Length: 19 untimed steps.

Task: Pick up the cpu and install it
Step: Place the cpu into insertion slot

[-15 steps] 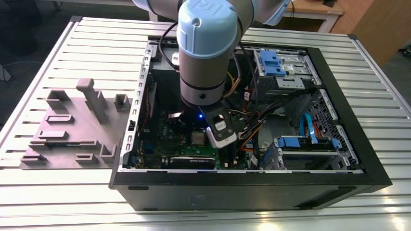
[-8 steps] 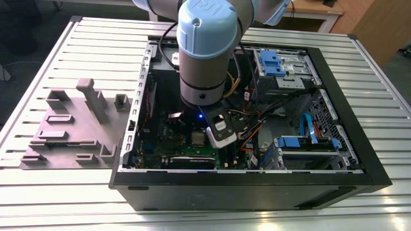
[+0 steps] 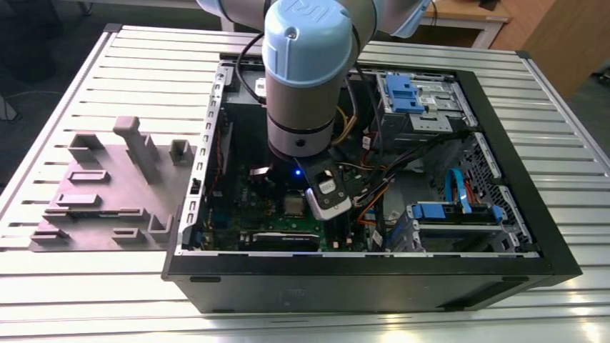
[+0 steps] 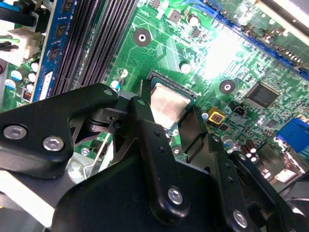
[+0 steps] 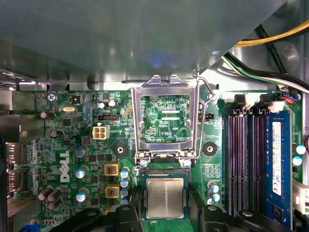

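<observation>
The cpu is a small square chip with a pale silver top. It lies flat and low in the dark socket of the green board, and its top also shows in the second wrist view. My gripper straddles it, one black finger against one side and the other finger against the opposite side. The jaws appear shut on the chip. The socket's metal lid stands swung open beyond the chip. In the exterior view the arm reaches down into the open computer case.
Memory slots and a blue module run beside the socket. Capacitors stand on its other side. Cables and blue drive bays crowd the case. A grey moulded fixture tray sits at the exterior view's left.
</observation>
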Each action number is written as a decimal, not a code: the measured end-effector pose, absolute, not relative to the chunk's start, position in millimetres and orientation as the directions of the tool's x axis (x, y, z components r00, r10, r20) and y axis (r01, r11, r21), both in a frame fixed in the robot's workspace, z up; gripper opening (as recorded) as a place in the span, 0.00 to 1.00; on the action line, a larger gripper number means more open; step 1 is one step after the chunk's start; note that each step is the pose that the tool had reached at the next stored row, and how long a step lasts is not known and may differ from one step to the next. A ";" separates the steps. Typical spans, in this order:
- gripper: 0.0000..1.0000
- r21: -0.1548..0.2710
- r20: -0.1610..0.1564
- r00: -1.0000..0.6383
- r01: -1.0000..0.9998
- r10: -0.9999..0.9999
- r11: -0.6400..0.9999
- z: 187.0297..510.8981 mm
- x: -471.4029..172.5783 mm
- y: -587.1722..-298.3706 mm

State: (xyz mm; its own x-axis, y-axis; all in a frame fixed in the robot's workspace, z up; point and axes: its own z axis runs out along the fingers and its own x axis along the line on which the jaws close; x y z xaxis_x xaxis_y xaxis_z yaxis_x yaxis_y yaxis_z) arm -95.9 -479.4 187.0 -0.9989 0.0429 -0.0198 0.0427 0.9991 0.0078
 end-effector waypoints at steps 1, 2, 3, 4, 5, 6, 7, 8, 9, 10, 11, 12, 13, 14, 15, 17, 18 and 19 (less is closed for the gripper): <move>0.47 0.008 -0.020 -0.999 0.043 0.043 0.999 187.0 -95.9 -479.4; 0.47 0.007 -0.020 -0.999 0.043 0.043 0.999 187.0 -95.9 -479.4; 0.47 0.007 -0.020 -0.999 0.043 0.043 0.999 187.0 -95.9 -479.3; 0.47 0.007 -0.020 -0.999 0.043 0.043 0.999 187.0 -95.9 -479.4; 0.47 0.007 -0.020 -0.999 0.043 0.043 0.999 187.0 -95.9 -479.4; 0.47 0.007 -0.020 -0.999 0.043 0.043 0.999 187.0 -95.9 -479.4; 0.47 0.007 -0.020 -0.999 0.043 0.043 0.999 187.0 -95.9 -479.4; 0.47 0.007 -0.020 -0.999 0.043 0.043 0.999 186.9 -95.9 -479.3; 0.47 0.007 -0.020 -0.999 0.043 0.043 0.999 187.0 -95.9 -479.4; 0.47 0.007 -0.020 -0.999 0.043 0.043 0.999 187.0 -95.9 -479.4; 0.47 0.007 -0.020 -0.999 0.043 0.043 0.999 186.9 -95.9 -479.4; 0.47 0.007 -0.020 -0.999 0.043 0.043 0.999 187.0 -95.9 -479.4; 0.47 0.007 -0.020 -0.999 0.043 0.043 0.999 187.0 -95.9 -479.4; 0.47 0.007 -0.020 -0.999 0.043 0.043 0.999 186.9 -95.9 -479.4; 0.47 0.006 -0.020 -0.999 0.043 0.043 0.999 187.0 -95.9 -479.4; 0.47 0.006 -0.020 -0.999 0.043 0.043 0.999 186.9 -95.9 -479.4; 0.47 0.006 -0.020 -0.999 0.043 0.043 0.999 186.9 -95.9 -479.4; 0.47 0.006 -0.020 -0.999 0.043 0.043 0.999 187.0 -95.9 -479.4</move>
State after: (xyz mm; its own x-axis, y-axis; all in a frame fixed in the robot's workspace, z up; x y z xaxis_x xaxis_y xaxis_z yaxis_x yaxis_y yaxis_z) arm -95.9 -479.4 187.0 -0.9989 0.0428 -0.0198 0.0427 0.9991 0.0063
